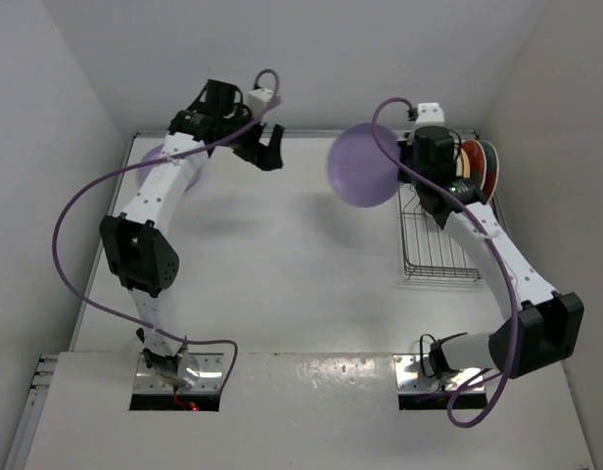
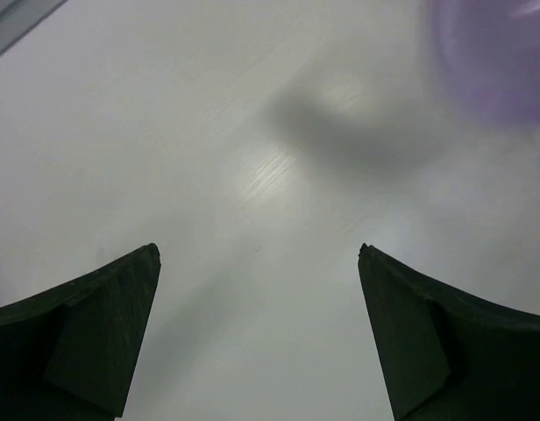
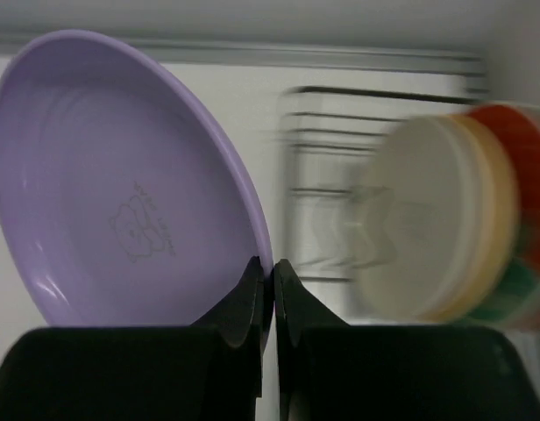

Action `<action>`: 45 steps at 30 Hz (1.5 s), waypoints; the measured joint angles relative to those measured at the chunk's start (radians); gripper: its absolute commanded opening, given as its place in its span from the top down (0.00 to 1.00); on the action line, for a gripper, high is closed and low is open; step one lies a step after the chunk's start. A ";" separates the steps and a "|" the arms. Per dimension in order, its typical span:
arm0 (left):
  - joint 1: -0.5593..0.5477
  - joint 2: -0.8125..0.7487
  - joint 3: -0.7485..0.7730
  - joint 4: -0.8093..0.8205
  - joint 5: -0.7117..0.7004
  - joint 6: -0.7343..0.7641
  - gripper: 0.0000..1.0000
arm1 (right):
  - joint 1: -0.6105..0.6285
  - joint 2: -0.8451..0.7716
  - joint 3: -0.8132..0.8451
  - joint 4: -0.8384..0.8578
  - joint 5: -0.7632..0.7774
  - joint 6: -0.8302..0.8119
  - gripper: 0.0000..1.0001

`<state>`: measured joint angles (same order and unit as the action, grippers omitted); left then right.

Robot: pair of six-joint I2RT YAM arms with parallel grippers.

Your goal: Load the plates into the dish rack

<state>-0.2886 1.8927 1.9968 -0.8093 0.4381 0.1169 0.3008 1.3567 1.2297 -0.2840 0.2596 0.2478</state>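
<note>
My right gripper [image 3: 273, 263] is shut on the rim of a lilac plate [image 3: 121, 184], holding it tilted. From above, this lilac plate [image 1: 363, 166] hangs just left of the dish rack [image 1: 439, 240], a grey wire basket at the right. A yellow-orange plate [image 3: 480, 219] and a red plate with teal pattern [image 3: 529, 167] stand upright at the rack's far end [image 1: 481, 168]. My left gripper [image 1: 267, 149] hovers open and empty over the far middle of the table [image 2: 259, 250]. Another lilac plate [image 1: 151, 157] lies at the far left, partly hidden under the left arm.
White walls close in the table at the back and both sides. The rack's near half [image 1: 440, 257] shows bare wires. A purple cable [image 1: 71, 220] loops out from the left arm, and another [image 1: 478, 397] curls by the right arm's base.
</note>
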 measured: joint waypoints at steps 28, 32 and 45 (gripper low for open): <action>0.233 -0.006 -0.164 -0.122 -0.144 0.134 0.00 | -0.013 0.094 -0.173 0.649 0.829 -0.824 1.00; 0.233 -0.014 -0.179 -0.124 -0.144 0.135 0.00 | 0.007 0.146 -0.190 0.723 0.864 -0.888 1.00; 0.241 -0.039 -0.204 -0.124 -0.141 0.141 0.00 | 0.031 0.277 -0.222 0.995 0.969 -1.038 1.00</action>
<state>-0.0475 1.8542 1.7931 -0.9337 0.2974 0.2581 0.3317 1.6333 1.0073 0.7109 1.2285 -0.7902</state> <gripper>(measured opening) 1.000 0.020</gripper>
